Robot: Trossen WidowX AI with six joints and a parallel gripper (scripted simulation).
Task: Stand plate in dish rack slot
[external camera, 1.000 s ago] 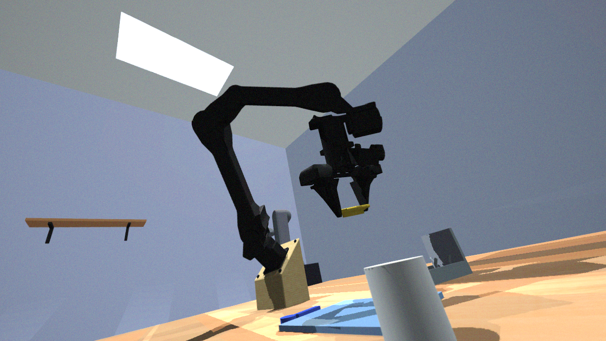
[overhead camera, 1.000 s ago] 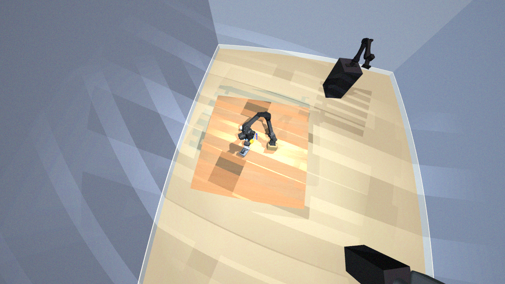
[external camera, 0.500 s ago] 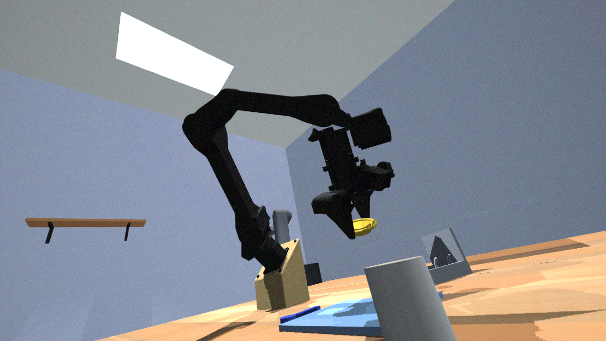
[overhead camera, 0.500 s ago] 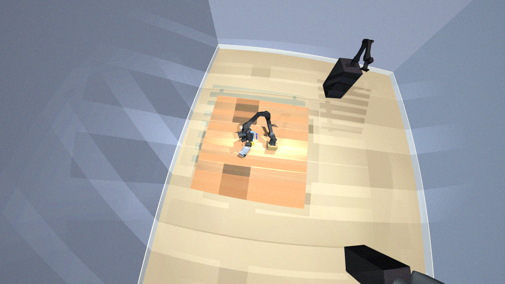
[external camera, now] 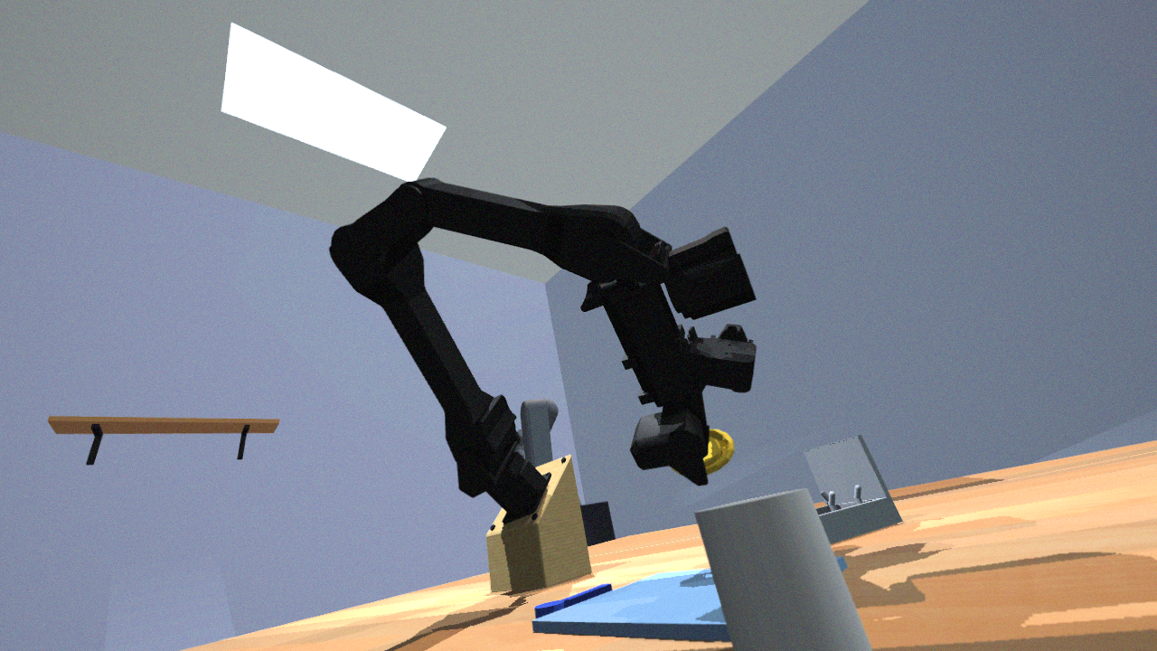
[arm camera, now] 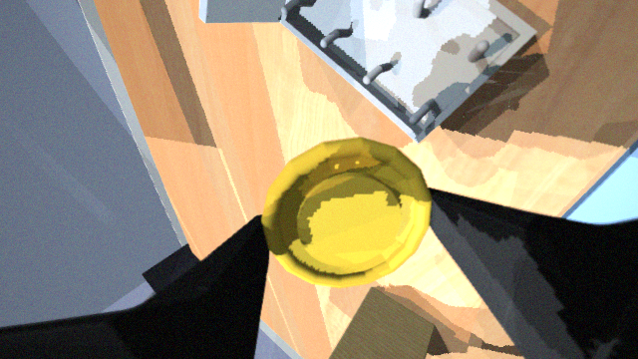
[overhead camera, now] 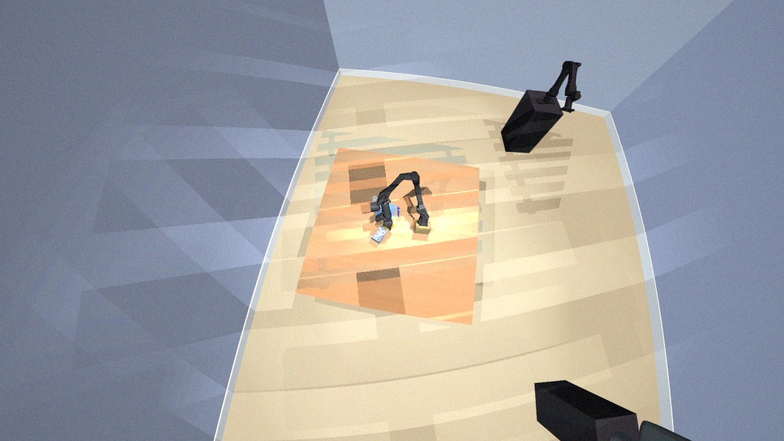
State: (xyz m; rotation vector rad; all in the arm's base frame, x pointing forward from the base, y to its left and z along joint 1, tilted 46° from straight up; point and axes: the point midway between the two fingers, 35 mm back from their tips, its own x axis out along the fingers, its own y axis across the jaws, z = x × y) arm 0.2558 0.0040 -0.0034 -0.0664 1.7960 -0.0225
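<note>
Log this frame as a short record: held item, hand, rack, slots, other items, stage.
held item: yellow plate, gripped at opposite edges
hand: shut on the plate, off the table
rack: grey dish rack, on the table
slots: no plate standing between the rails
other items: light-blue board; dark-blue utensil; grey cylinder
stage: plate picked up, not racked

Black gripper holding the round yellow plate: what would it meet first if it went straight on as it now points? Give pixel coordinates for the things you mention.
Probably the orange-brown wooden table (overhead camera: 438, 285) (external camera: 1011, 526) (arm camera: 239, 80) beyond the plate (external camera: 719, 449) (arm camera: 349, 224); the grey dish rack (overhead camera: 378, 234) (external camera: 861, 522) (arm camera: 354, 82) lies off to one side. Depth is unclear.
</note>
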